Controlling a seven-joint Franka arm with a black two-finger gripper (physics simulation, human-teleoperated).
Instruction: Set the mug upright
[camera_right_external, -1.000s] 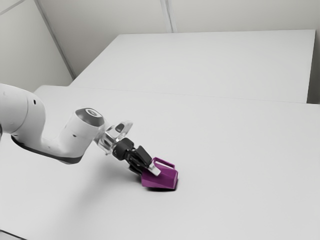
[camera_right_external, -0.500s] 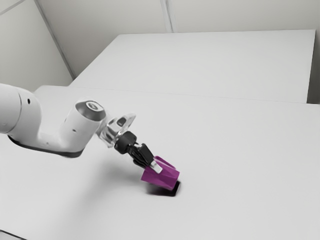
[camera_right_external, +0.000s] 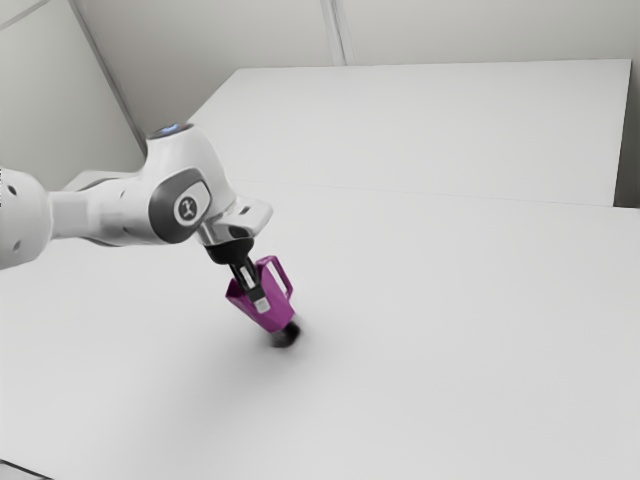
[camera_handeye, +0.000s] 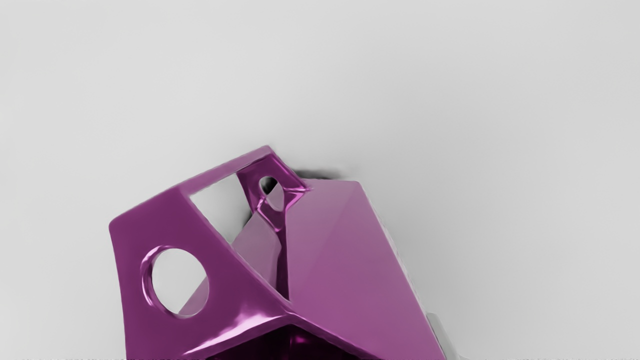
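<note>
The purple mug (camera_right_external: 262, 308) hangs tilted in the exterior view, its mouth toward the upper left, its base low at the lower right over a dark shadow. My gripper (camera_right_external: 259, 299) is shut on its body and points steeply down. The handle rises on the exterior view's right of the fingers. In the wrist view the mug (camera_handeye: 345, 250) shows its handle, one flat side and part of the dark mouth. My gripper (camera_handeye: 320, 345) holds it there, with one pale fingertip (camera_handeye: 441, 335) beside the wall and the other hidden by the mug.
The white table (camera_right_external: 450, 330) spreads around the mug. A raised-looking white surface (camera_right_external: 420, 130) lies farther back, with pale walls behind it. The arm reaches in from the exterior view's left.
The mug has been lifted from the table, carried toward the exterior view's left and tipped more upright, in my gripper's hold. My hand has swung from a slanted pose to a steeper one.
</note>
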